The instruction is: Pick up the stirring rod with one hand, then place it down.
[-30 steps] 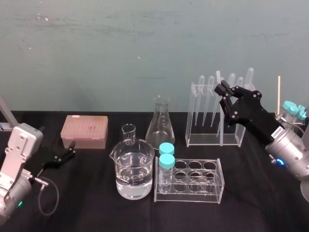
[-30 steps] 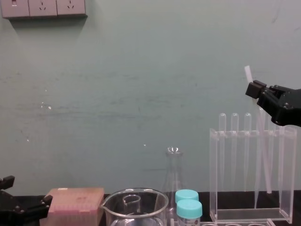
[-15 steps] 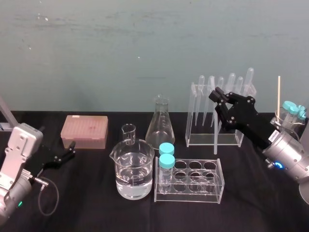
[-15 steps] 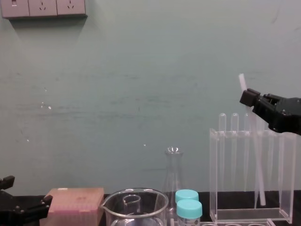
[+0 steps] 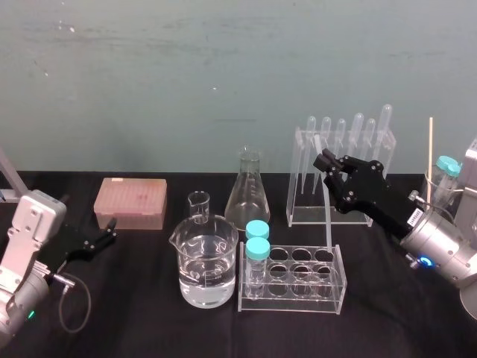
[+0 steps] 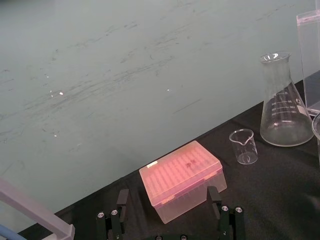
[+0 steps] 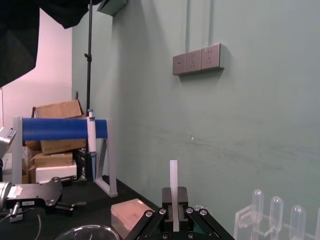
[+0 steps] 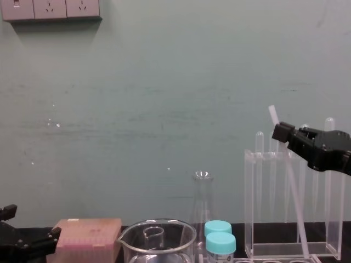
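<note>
The stirring rod (image 5: 328, 216) is a thin translucent-white stick hanging nearly upright, slightly tilted. My right gripper (image 5: 325, 160) is shut on the rod near its upper end, in front of the clear pipette rack (image 5: 339, 175). Its lower end hangs over the right part of the clear tube rack (image 5: 292, 280). In the chest view the stirring rod (image 8: 293, 203) slants down from the right gripper (image 8: 281, 132). The right wrist view shows the rod (image 7: 173, 172) pinched between the fingers (image 7: 165, 196). My left gripper (image 5: 100, 240) rests open on the black table at the far left, with its fingers (image 6: 122, 200) spread.
A water-filled beaker (image 5: 207, 261), a small beaker (image 5: 198, 205) and a conical flask (image 5: 247, 190) stand mid-table. Two blue-capped vials (image 5: 257, 242) sit in the tube rack. A pink tip box (image 5: 130, 203) lies at the left. A container with blue-capped tubes (image 5: 447, 168) stands at the far right.
My right gripper has moved left, lower and toward the front with the rod. The rod's lower end has swung from the pipette rack to above the tube rack. The left arm is still.
</note>
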### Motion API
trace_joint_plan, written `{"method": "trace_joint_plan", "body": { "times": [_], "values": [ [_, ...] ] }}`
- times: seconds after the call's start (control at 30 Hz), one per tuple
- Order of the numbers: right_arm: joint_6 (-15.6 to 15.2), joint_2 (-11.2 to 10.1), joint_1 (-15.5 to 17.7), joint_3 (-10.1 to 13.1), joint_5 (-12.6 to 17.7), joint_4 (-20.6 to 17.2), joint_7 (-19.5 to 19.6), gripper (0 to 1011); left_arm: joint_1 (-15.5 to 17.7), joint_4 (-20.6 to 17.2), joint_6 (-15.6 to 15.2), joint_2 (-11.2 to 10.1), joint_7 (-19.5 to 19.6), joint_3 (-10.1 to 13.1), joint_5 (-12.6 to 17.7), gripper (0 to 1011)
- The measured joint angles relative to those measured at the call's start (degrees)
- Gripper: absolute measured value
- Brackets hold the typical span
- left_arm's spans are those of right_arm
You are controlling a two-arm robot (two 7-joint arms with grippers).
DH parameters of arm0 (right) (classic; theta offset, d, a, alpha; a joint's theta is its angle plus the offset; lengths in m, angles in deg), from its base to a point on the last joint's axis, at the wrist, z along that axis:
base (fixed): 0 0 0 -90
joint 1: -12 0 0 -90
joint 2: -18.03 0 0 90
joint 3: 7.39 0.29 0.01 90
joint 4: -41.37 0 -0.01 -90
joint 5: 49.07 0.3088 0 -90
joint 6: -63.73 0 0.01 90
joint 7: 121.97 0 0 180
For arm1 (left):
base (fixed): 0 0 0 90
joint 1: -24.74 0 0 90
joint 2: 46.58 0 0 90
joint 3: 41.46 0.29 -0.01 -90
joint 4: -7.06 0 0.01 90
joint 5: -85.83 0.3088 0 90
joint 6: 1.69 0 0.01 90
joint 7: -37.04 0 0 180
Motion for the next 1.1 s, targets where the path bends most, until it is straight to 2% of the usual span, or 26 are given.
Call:
{"method": "trace_joint_plan", "body": {
  "times": [0.63,1.1],
  "values": [
    [0.6,1.1,-3.2,-3.1,-0.1,6.3,-3.5,57,0.0,0.0,0.0,0.0,0.0,0.0,0.0,1000],
    [1.7,2.1,-5.3,-4.8,-1.4,11.4,-5.1,57,0.0,0.0,0.0,0.0,0.0,0.0,0.0,1000]
  ]
}}
